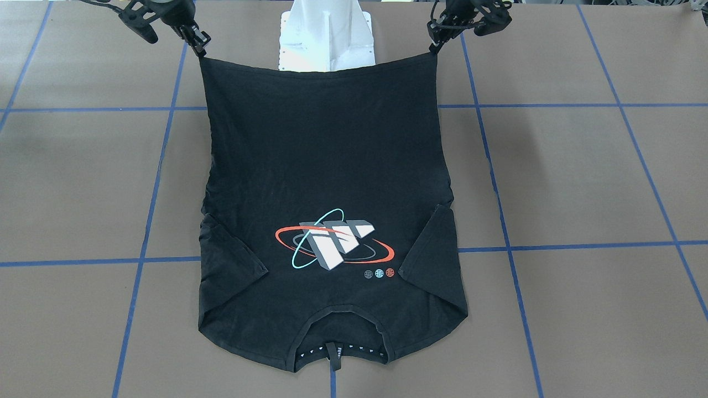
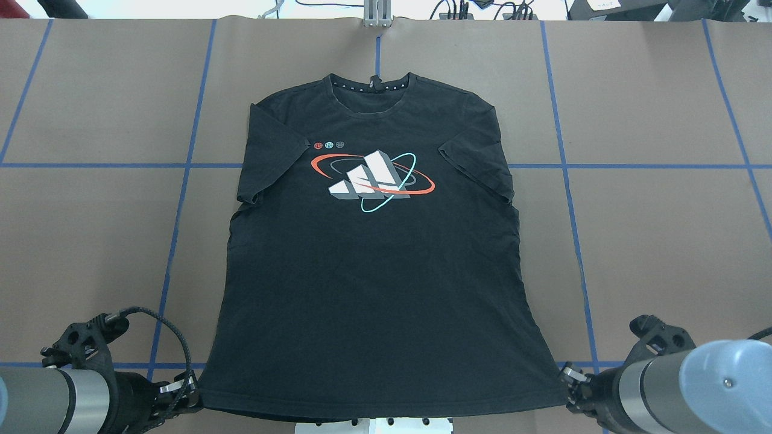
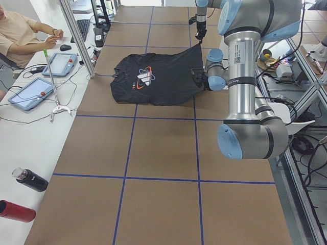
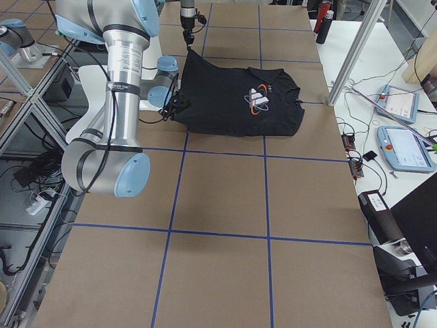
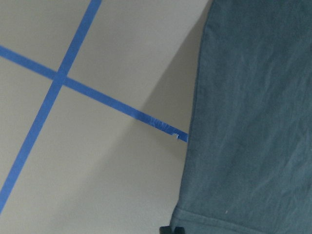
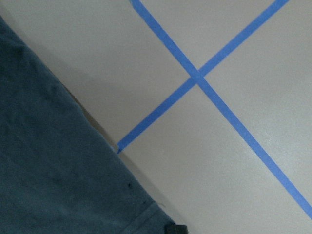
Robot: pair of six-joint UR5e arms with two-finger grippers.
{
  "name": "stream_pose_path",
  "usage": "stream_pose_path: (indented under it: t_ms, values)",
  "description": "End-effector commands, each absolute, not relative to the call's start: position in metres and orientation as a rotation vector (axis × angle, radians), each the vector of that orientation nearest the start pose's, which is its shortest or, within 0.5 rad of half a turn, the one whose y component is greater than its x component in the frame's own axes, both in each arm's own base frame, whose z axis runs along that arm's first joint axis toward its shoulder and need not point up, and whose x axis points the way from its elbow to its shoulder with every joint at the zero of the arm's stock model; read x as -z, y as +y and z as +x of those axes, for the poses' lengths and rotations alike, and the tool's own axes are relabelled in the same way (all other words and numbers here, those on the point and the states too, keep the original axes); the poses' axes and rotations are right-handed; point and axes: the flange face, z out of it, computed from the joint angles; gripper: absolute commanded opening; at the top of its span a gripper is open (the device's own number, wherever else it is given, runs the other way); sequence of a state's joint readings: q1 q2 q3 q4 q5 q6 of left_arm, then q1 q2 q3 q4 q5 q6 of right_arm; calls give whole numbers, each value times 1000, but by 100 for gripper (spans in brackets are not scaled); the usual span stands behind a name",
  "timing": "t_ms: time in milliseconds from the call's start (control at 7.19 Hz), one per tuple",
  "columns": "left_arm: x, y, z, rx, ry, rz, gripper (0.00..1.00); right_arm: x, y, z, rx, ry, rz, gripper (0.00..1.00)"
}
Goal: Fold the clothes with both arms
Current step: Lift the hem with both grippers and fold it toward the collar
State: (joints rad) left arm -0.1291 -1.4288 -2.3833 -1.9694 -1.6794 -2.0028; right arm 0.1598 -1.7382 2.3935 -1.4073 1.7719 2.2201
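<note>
Potentially, a shallow pinch could slip. The left gripper (image 2: 192,396) is closed on one hem corner of the shirt (image 2: 374,289) and the right gripper (image 2: 570,392) on the other. Uneven lifting would likely skew the fold or drag the far end crooked across the table (image 2: 663,241). From each gripper the shirt spreads inward and away. The hem is raised at the fingertips. The chest and sleeves lie flat farther out, print facing up.

I read open surface (image 2: 663,241) at 3 and 9 o'clock of the T-shirt (image 2: 374,271). White pedestal (image 1: 326,33) crowds its 6 o'clock hem; post (image 2: 377,13) and cables (image 2: 482,7) at 12.
</note>
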Motion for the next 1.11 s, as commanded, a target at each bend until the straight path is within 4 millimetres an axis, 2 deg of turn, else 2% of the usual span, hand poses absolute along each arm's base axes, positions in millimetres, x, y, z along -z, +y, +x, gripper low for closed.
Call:
stream_pose_path:
  t_ms: [0, 139, 417, 557, 696, 835, 974]
  values:
    - [-274, -225, 350, 343, 1141, -47, 0, -335, -223, -356, -742, -803, -338, 0]
    - [-284, -269, 344, 332, 1121, 44, 0, -339, -266, -370, -736, -816, -319, 0]
    - [-301, -367, 351, 338, 1072, 154, 0, -348, -364, -381, -764, -824, -276, 0]
    - [-307, -397, 345, 330, 1049, 196, 0, -341, -404, -381, -786, -797, -266, 0]
    - [-309, -417, 326, 348, 1040, 225, 0, -320, -438, -368, -797, -771, -234, 0]
    - [-310, -434, 311, 362, 1031, 255, 0, -317, -458, -349, -784, -739, -207, 0]
    - [-311, -455, 310, 381, 1020, 271, 0, -322, -477, -327, -807, -728, -191, 0]
